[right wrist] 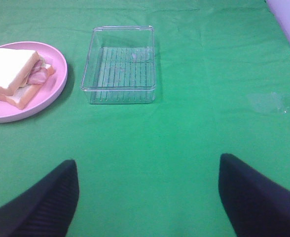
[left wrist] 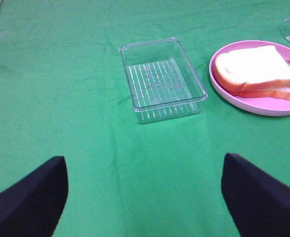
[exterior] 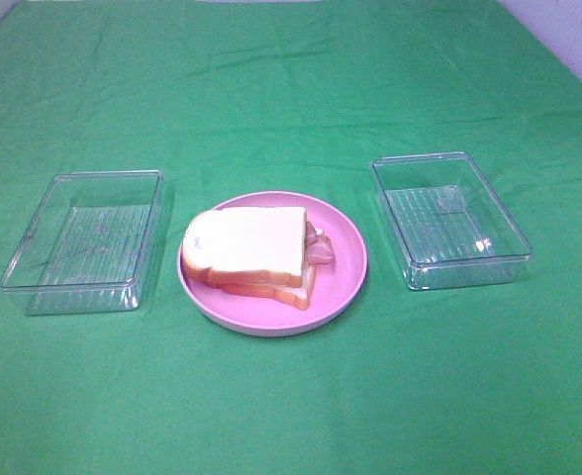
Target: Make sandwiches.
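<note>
Both pincers, left (left wrist: 145, 197) and right (right wrist: 147, 197), gape empty well short of the stacked white-bread toy sandwich (exterior: 256, 252) on its round pink plate (exterior: 345, 287); probably light, rigid, slippery plastic, best pinched across the crust edges.

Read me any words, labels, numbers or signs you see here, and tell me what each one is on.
No readable text anywhere.
Sandwich: a small pale mark on the top slice near the crust, too blurred to read.
Left box, right box, plate: no labels visible.
</note>
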{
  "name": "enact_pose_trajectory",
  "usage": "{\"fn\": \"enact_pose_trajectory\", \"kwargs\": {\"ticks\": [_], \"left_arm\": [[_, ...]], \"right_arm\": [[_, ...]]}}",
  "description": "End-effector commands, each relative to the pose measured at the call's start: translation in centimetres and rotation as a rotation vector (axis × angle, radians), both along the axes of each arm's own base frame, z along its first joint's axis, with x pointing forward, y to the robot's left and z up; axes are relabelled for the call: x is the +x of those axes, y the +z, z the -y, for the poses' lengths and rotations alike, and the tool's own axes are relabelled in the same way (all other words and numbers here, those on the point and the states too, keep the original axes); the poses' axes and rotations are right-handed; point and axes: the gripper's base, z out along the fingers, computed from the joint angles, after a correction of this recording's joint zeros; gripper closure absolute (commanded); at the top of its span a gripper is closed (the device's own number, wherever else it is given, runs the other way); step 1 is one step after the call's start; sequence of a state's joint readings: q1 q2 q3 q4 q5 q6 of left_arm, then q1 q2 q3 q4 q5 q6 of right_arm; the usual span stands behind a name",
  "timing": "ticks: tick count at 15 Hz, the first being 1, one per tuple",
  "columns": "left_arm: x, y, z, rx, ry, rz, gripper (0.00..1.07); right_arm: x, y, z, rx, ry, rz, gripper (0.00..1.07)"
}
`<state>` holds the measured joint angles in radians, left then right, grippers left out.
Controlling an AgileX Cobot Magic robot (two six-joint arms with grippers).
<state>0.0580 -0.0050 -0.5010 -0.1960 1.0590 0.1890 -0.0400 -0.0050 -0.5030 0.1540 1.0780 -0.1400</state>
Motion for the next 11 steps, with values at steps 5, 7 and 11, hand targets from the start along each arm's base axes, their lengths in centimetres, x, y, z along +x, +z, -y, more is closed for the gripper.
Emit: {"fn": "enact_pose_trajectory", "kwargs": {"ticks": [5,7,11], "left_arm": [[-0.22,-0.10,-1.03,-0.038,0.145,0.016,0.26],[-0.22,-0.09,-1.02,-0.037,0.144,0.016,0.26],[-0.21,-0.09,-1.02,-0.037,0.144,0.017,0.26]], "right_arm": [[-0.16,0.09,-0.02,-0.003,-0.002,0.031,0.32],[-0.16,0.09,-0.02,-0.003,-0.002,0.031,0.32],[-0.16,0.09,-0.02,-0.003,-0.002,0.031,0.32]]}}
